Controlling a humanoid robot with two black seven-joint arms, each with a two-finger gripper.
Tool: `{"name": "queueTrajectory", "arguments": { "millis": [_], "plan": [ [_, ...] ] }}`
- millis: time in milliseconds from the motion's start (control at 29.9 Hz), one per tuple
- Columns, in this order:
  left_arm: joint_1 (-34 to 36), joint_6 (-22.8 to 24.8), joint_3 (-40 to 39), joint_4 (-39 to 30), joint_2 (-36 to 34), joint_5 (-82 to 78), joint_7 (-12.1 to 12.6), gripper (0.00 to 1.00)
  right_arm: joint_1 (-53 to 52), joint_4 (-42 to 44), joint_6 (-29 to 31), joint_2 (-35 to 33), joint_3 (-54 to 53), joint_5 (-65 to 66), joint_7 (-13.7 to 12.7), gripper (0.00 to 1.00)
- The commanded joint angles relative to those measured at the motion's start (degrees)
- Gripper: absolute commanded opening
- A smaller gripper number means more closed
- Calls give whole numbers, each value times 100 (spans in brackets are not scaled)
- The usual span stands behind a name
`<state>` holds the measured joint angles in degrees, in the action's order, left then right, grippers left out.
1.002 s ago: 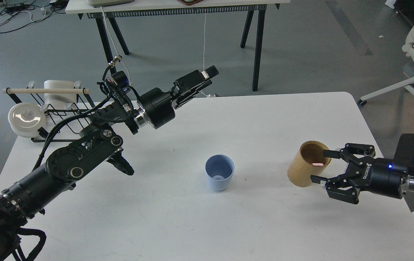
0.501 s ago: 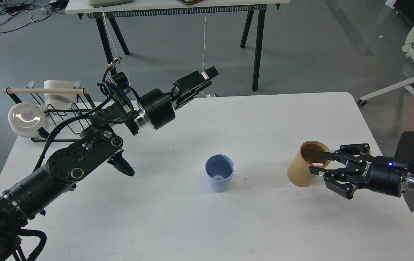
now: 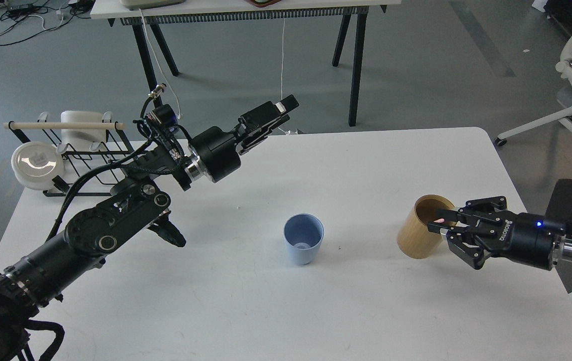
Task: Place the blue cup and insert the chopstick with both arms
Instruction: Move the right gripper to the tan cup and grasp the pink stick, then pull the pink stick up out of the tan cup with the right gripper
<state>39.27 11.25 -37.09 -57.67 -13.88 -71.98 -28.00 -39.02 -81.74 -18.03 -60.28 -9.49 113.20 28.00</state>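
The cup is seen upright and open-mouthed near the middle of the worktop, well apart from both arms. A tan holder is stood toward the right edge, and the right tool is placed at its rim, its fingers drawn close together about a small pink tip at the holder's mouth; whether that tip is actually gripped cannot be told. The left tool is held above the worktop's far edge, its 2 fingers held apart with nothing between them. A wire rack is set at the far left corner.
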Motion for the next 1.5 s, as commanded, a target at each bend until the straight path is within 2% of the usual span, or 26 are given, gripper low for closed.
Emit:
{"name": "queueTrajectory", "arguments": {
  "millis": [0,635,1469],
  "plan": [
    [-33,0,0,36,8,0,0,64,0,9,-43,-1,0,0,0,30],
    [-69,-8,0,45,8,0,0,64,0,88,-60,-37,-9,0,0,15],
    [-122,-8,0,45,17,0,0,64,-9,334,-324,-116,-167,-447,0,13]
  ]
}}
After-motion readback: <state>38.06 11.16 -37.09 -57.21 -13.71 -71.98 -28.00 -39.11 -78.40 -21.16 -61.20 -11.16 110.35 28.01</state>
